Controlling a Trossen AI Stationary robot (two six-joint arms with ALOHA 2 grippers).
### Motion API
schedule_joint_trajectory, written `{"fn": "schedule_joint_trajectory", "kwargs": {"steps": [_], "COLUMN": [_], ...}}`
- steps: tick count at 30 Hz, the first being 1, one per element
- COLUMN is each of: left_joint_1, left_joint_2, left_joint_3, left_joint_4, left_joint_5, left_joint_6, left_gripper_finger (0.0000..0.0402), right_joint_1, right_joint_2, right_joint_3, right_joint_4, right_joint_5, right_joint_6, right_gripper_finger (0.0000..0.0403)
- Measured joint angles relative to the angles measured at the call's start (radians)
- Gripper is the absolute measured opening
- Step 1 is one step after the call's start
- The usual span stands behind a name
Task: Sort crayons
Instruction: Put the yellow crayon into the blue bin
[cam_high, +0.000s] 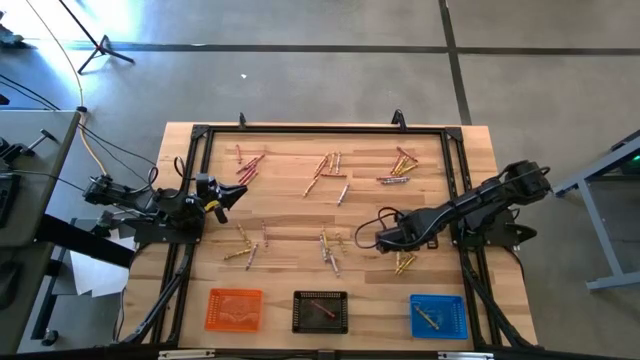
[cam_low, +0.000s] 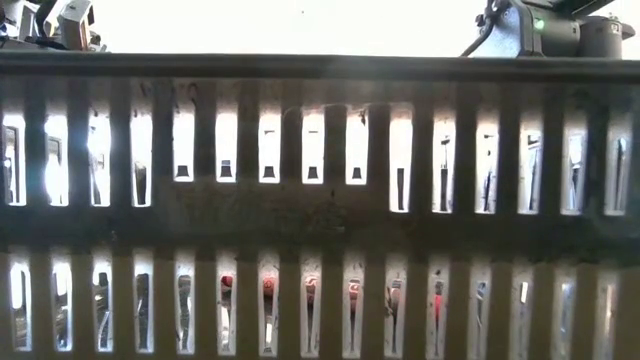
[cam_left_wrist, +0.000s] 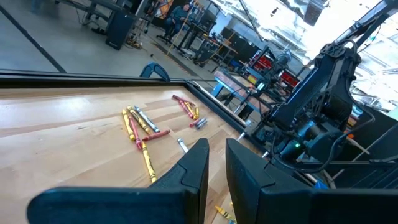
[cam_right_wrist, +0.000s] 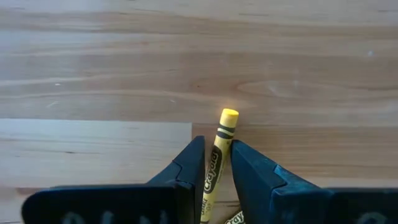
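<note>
Right pincer (cam_right_wrist: 216, 163) lowered to the wooden table (cam_high: 300, 205), open around a yellow crayon (cam_right_wrist: 219, 155); crayon lying between both fingers, its blunt end projecting forward past the fingertips, its body parallel to the table surface. Second yellow crayon end partly visible just beneath the pincer, close to the first one. In the high view, right pincer (cam_high: 384, 238) positioned right of table centre, with a small cluster of yellow crayons (cam_high: 405, 263) just beside it toward the tray side. Further crayon groups spread beyond the pincer: a mixed group (cam_high: 400, 165) toward the far edge, a central group (cam_high: 330, 170), a pinkish group (cam_high: 248, 165) far across toward the left arm, plus two loose groups (cam_high: 248, 245) and (cam_high: 330, 250) between the two arms. Orange tray (cam_high: 234, 309), black tray (cam_high: 320, 311) and blue tray (cam_high: 438, 316) lined along the near edge, well apart from the pincer; blue tray nearest to it, a crayon lying in each but the orange one. Left pincer (cam_left_wrist: 216, 165) held above the table's left edge, fingers close together with a narrow gap, nothing between them; crayons (cam_left_wrist: 140, 127) lying ahead of it. Low view blocked by a slatted tray wall (cam_low: 320, 215).
</note>
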Motion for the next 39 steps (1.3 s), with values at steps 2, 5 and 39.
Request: {"fn": "schedule_joint_trajectory", "kwargs": {"steps": [2, 5, 39], "left_joint_1": [0.0, 0.0, 0.0], "left_joint_2": [0.0, 0.0, 0.0], "left_joint_3": [0.0, 0.0, 0.0], "left_joint_4": [0.0, 0.0, 0.0], "left_joint_5": [0.0, 0.0, 0.0], "left_joint_6": [0.0, 0.0, 0.0], "left_gripper_finger": [0.0045, 0.0045, 0.0045], "right_joint_1": [0.0, 0.0, 0.595], "right_joint_2": [0.003, 0.004, -0.032], "right_joint_3": [0.0, 0.0, 0.468], "right_joint_4": [-0.001, -0.007, -0.265], "right_joint_5": [0.0, 0.0, -0.096], "right_joint_6": [0.01, 0.022, 0.153], "right_gripper_finger": [0.0063, 0.004, 0.0011]}}
